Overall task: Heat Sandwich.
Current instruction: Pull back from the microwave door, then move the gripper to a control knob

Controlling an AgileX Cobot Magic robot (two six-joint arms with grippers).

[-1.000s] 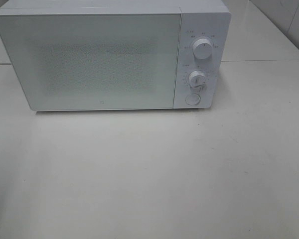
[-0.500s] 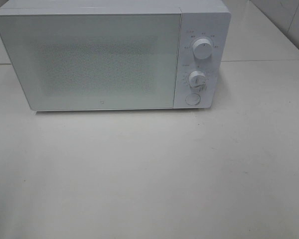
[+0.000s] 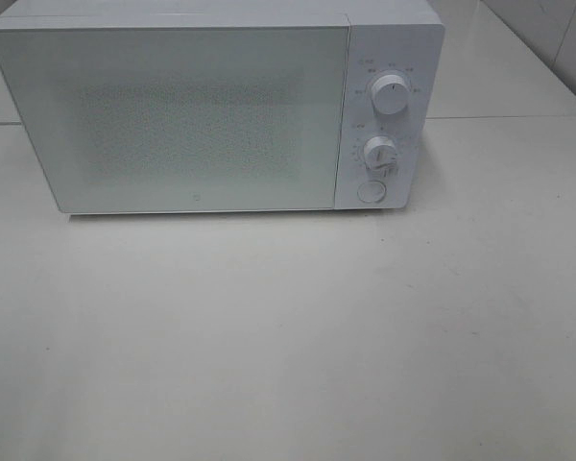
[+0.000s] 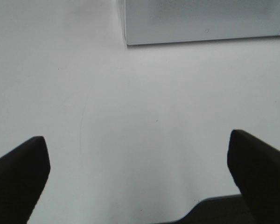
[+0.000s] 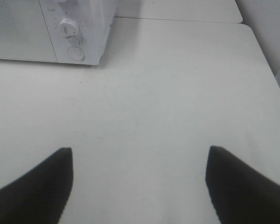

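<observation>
A white microwave stands at the back of the white table with its door shut. It has two dials and a round button on its right panel. The sandwich and its pink plate are out of view in every frame. My left gripper is open and empty above bare table, with the microwave's lower left corner ahead of it. My right gripper is open and empty above the table, with the microwave's control panel ahead. Neither gripper shows in the high view.
A second table surface lies behind and to the right of the microwave. A seam runs between the two tables. In the right wrist view the table's right edge borders a wall.
</observation>
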